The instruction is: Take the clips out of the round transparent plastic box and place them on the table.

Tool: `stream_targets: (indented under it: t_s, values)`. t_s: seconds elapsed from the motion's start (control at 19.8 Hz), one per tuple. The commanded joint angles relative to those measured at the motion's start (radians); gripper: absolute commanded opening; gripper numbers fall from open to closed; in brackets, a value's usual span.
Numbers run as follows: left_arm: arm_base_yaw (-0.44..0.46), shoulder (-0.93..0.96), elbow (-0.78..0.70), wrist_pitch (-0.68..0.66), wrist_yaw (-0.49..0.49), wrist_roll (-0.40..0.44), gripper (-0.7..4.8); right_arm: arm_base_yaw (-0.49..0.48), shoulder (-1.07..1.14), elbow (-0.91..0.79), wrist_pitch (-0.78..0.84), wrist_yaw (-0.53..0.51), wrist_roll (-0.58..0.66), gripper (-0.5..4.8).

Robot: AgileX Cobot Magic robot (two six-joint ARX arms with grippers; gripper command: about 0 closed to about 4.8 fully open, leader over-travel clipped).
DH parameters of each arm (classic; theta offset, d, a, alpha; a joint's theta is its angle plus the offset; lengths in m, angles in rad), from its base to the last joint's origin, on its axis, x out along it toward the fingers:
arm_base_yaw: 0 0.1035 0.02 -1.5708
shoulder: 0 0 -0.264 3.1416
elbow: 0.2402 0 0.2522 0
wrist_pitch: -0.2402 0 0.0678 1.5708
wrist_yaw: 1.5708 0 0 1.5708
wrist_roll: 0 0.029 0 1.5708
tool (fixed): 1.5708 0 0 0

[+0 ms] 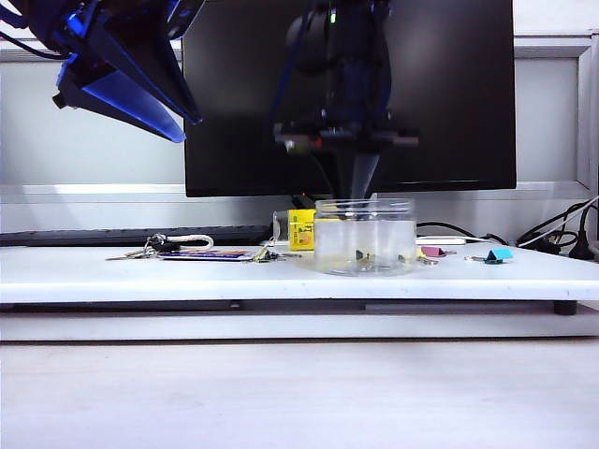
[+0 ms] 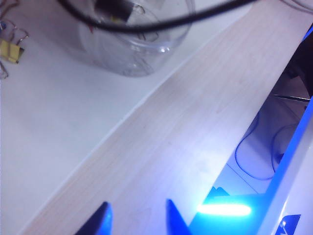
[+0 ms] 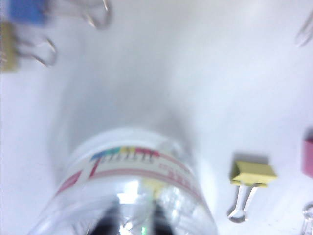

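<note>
A: Where is the right gripper (image 1: pixel 360 173) working now?

B: It is hanging straight above the round transparent plastic box (image 1: pixel 365 237), with its fingers pointing down toward the open mouth. I think it is standing there because the clips (image 1: pixel 363 255) are lying at the bottom of the box, under the jaws. The jaws are slightly apart, though its own camera is blurred and a clear plastic rim is covering them.

A: And the left gripper (image 2: pixel 137 218)?

B: It is waiting high at the side, well apart from the box. Its 2 blue fingertips (image 2: pixel 101 219) are standing apart and holding nothing. Below them is only the pale wooden surface beside the table (image 2: pixel 58 127).

A: Are some clips outside already?

B: Yes. In the right wrist view 1 yellow clip (image 3: pixel 252 177) is lying on the white table beside the rim, and in the exterior view a pink clip (image 1: pixel 432 252) and a teal clip (image 1: pixel 498 254) are resting just beside the box. At least 1 clip seems to be inside.
</note>
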Motion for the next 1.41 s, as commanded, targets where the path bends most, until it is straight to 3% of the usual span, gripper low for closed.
stream_targets:
  t_s: [0.05,0.35,0.4,0.81,1.01,1.16,1.41]
  values:
    - [0.000,-0.005,-0.001,0.005,0.005,0.004,1.51,0.004,-0.005,-0.010,-0.007,0.003,-0.029,1.16]
    - [0.000,-0.005,-0.001,0.002,0.005,0.008,1.51,0.004,-0.004,-0.107,-0.007,0.110,-0.089,1.21]
    - [0.000,-0.005,-0.001,0.002,0.005,0.008,1.51,0.005,-0.004,-0.116,-0.007,0.124,-0.105,1.50]
    - [0.000,-0.005,-0.001,-0.005,0.005,0.011,1.51,0.003,0.023,-0.122,-0.006,0.112,-0.115,1.65]
    - [0.000,-0.005,-0.001,-0.010,0.005,0.012,1.51,0.004,0.053,-0.125,-0.002,0.111,-0.115,1.25]
    - [0.000,-0.005,-0.001,-0.009,0.005,0.013,1.51,0.004,0.053,-0.125,0.000,0.109,-0.134,0.39]
    - [0.000,-0.005,-0.001,-0.007,0.005,0.020,1.51,0.005,0.045,-0.124,-0.002,0.143,-0.140,0.41]
